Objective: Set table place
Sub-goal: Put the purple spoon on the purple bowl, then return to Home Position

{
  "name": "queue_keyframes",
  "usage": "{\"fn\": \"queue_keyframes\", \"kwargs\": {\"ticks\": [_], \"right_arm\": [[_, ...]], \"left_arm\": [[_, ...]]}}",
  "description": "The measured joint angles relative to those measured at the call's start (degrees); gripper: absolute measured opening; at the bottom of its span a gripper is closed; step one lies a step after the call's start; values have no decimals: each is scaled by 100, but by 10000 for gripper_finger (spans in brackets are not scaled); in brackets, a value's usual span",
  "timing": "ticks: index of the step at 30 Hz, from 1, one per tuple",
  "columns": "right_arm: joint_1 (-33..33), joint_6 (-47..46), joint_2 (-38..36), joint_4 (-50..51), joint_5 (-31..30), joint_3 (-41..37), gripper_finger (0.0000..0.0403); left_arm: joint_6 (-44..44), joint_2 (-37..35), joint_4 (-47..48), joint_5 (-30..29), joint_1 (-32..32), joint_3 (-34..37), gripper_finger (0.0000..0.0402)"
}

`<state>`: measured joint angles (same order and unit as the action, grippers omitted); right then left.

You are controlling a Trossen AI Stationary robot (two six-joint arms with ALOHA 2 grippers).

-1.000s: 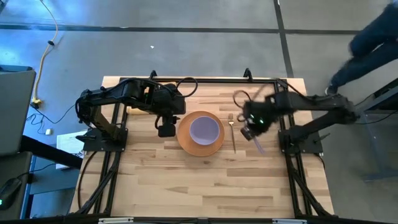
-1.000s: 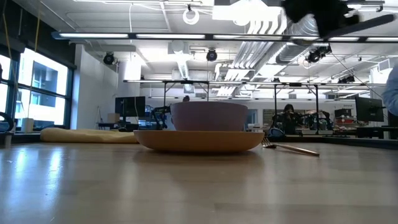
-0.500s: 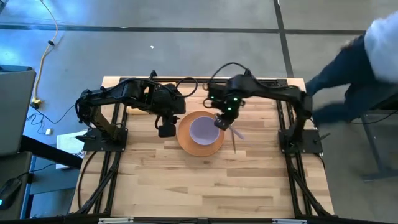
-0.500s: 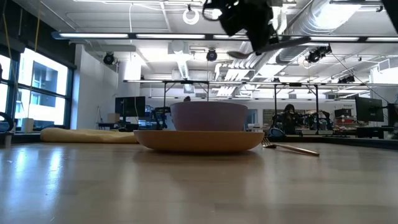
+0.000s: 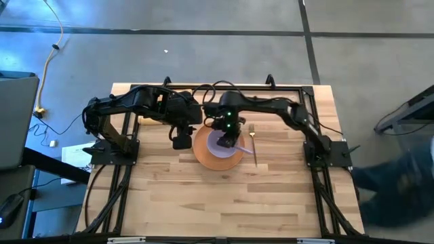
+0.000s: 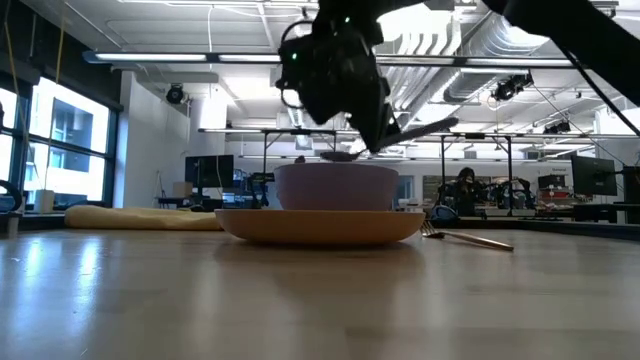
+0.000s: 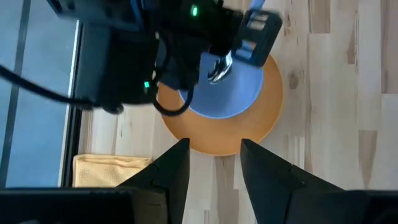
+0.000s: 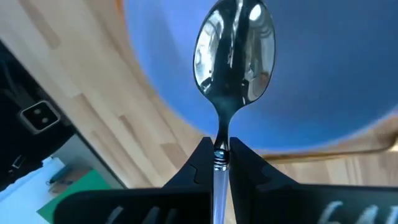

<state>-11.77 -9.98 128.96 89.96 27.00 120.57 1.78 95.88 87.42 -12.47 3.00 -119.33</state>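
Observation:
A lavender bowl (image 5: 221,141) stands in an orange plate (image 5: 215,160) at the middle of the wooden table (image 5: 224,196). A fork (image 5: 253,144) lies on the wood just right of the plate. My right gripper (image 5: 228,131) hangs over the bowl, shut on a metal spoon (image 6: 400,135). The spoon's bowl end (image 8: 236,43) hovers just above the lavender bowl (image 6: 336,186). My left gripper (image 7: 214,163) is open and waits just left of the plate, holding nothing. My right gripper pinches the spoon between its two fingers (image 8: 200,163) on the handle's neck (image 8: 221,144), just behind the bowl end. The fingers slant down from above and meet the spoon crosswise. The spoon is lifted clear and tilted, bowl end lowest, its handle (image 6: 432,127) sticking out beside the gripper.
A folded yellow cloth (image 6: 140,217) lies by the table's far left, behind my left arm. The black rail frame (image 5: 217,88) borders the far edge. Bare wood lies toward the near edge. A person (image 5: 400,177) moves past the table's right side.
My right gripper has swung from the table's right side toward the left, past the fork, and come down over the lavender bowl, carrying the spoon. The spoon's bowl end now sits just above the rim. A person has walked along the right of the table.

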Motion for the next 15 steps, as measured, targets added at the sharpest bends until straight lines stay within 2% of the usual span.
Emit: {"fn": "queue_keyframes", "kwargs": {"ticks": [6,15], "right_arm": [[-47,-8,358,7,-1,88,0],[-101,-49,359,-86,0,11,4]], "left_arm": [[0,0,-2,0,0,0,129],[0,0,-35,0,-1,0,129]]}}
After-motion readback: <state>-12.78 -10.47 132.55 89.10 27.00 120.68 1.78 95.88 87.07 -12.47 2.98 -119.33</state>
